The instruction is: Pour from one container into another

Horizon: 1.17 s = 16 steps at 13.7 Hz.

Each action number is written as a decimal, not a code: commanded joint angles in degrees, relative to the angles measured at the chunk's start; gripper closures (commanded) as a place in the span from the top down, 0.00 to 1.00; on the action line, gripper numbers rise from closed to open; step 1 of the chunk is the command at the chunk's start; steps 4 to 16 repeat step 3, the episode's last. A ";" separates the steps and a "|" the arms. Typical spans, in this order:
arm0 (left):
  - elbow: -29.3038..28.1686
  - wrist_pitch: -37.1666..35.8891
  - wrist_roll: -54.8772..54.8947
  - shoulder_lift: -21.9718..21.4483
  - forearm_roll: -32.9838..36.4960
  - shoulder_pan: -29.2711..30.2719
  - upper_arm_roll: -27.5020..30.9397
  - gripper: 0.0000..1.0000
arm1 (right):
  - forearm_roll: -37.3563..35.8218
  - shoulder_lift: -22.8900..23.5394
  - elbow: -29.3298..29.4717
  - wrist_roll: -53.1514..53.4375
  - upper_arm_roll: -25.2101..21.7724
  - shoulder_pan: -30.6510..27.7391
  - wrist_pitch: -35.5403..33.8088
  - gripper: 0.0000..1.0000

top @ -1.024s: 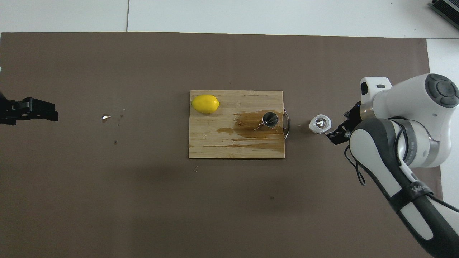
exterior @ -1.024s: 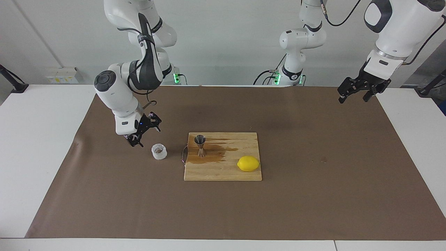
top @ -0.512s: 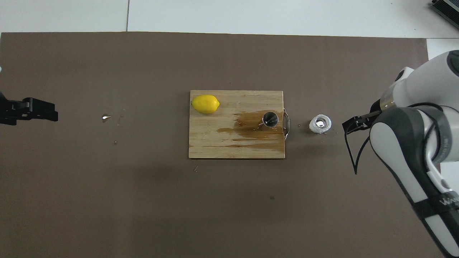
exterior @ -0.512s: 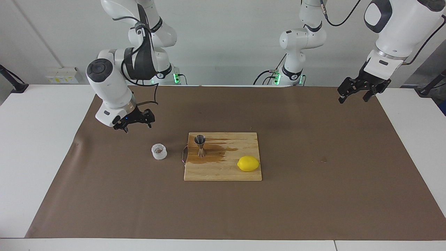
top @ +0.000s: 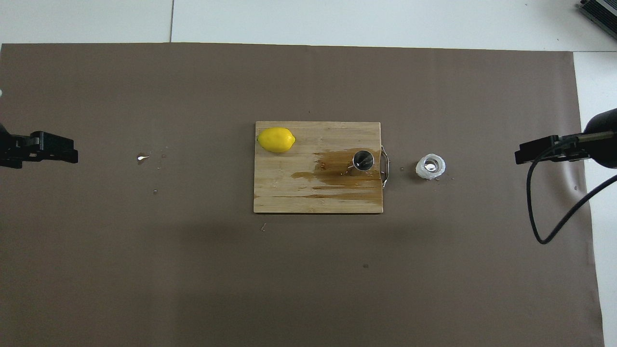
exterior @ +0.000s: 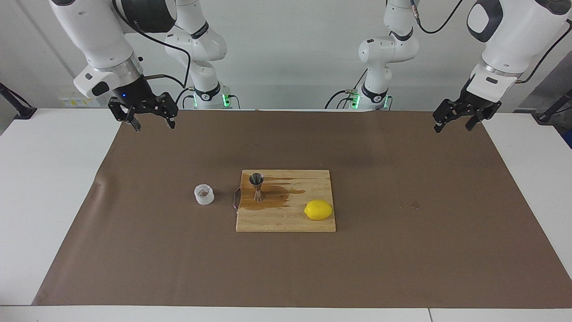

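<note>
Facing view: nearest the robots, the right gripper (exterior: 149, 118) hangs raised over the mat's (exterior: 402, 250) corner at the right arm's end, jaws spread wide and empty, and the left gripper (exterior: 456, 120) hangs likewise over the corner at the left arm's end, also wide and empty. Farther out, the steel jigger (exterior: 256, 186) stands upright on the wet, stained part of the cutting board (exterior: 286, 221); the white plastic cup (exterior: 204, 194) stands on the mat just beside the board toward the right arm's end. The lemon (exterior: 318, 209) lies on the board, farther still.

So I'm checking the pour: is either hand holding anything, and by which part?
Nothing is held. Both hands, left and right, hang open and empty; the cup stands alone.
</note>
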 commanded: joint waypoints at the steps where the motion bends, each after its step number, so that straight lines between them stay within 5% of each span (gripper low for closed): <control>1: -0.60 -0.58 0.09 -0.80 -0.53 0.69 -0.33 1.00 | -3.55 0.20 -0.28 1.30 0.56 -0.22 -1.79 1.00; 16: -0.60 -0.58 0.09 -0.88 -0.53 0.69 -0.33 1.00 | -2.77 0.19 -0.28 1.21 0.64 -0.39 -1.88 1.00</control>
